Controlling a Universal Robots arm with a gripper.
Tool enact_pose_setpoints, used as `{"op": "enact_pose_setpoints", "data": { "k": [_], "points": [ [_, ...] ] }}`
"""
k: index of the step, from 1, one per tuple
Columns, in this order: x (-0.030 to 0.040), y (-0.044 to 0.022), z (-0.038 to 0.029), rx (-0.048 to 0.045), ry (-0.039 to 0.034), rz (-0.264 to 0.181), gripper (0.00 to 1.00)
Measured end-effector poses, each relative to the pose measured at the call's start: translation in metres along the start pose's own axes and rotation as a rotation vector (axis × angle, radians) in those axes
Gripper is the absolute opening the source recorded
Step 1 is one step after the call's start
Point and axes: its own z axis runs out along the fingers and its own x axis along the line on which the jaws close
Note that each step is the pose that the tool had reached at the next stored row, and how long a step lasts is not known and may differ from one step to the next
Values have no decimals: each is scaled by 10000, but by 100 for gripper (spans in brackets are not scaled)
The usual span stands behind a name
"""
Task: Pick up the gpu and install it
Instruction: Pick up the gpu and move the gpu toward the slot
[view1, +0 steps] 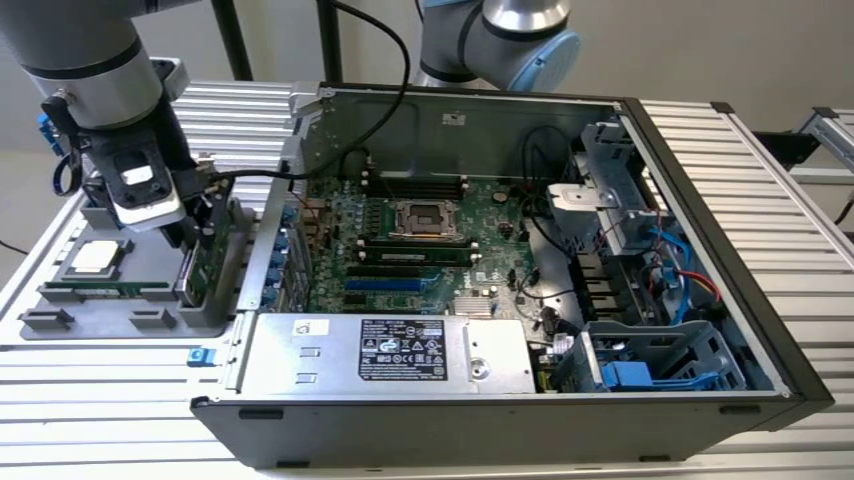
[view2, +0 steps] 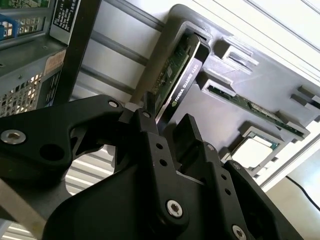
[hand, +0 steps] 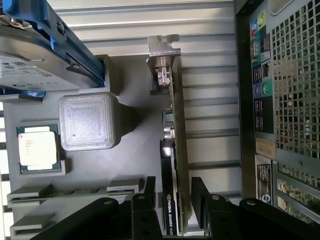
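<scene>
Found the claw (hand: 173, 181) down over the gpu (hand: 175, 150), one finger (hand: 149, 192) on the black shroud side and its mate on the green board side. Spread just wider than the card, gripping nothing yet; thin gaps on both sides in the first wrist view. Located the gpu standing on its long edge in a slot of the grey fixture tray (hand: 135, 160), silver bracket at the end away from the claw. Tray sitting on the slatted bench (view1: 747, 180), just beside the open computer case (view1: 467, 430), at the exterior view's left. Judged the step as the grasp ahead of the lift. To do it well: centre across the card's thickness so both pads land together; close on flat shroud and plain board, clear of anything protruding; squeeze firmly but not hard, since a thin board probably flexes; draw straight out along the slot with no tilt, or expect binding against the slot walls. Containers, biggest first. Case lying on its side, panel off, holding the motherboard (view1: 400, 250), the power supply (view1: 387, 350) along the near wall, and a tangle of cables toward the exterior view's right. Long blue expansion slot (view1: 380, 285) apparently unoccupied. Tray holding, besides the gpu, a hard drive (hand: 30, 55) in a blue frame, a memory stick (view2: 250, 107) lying in a narrow groove, and a processor chip (hand: 39, 147) in a square recess.
</scene>
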Motion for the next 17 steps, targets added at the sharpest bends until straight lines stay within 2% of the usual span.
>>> {"op": "enact_pose_setpoints", "data": {
  "k": [17],
  "points": [
    [11,10,160,0,-2,0,100]
  ]
}}
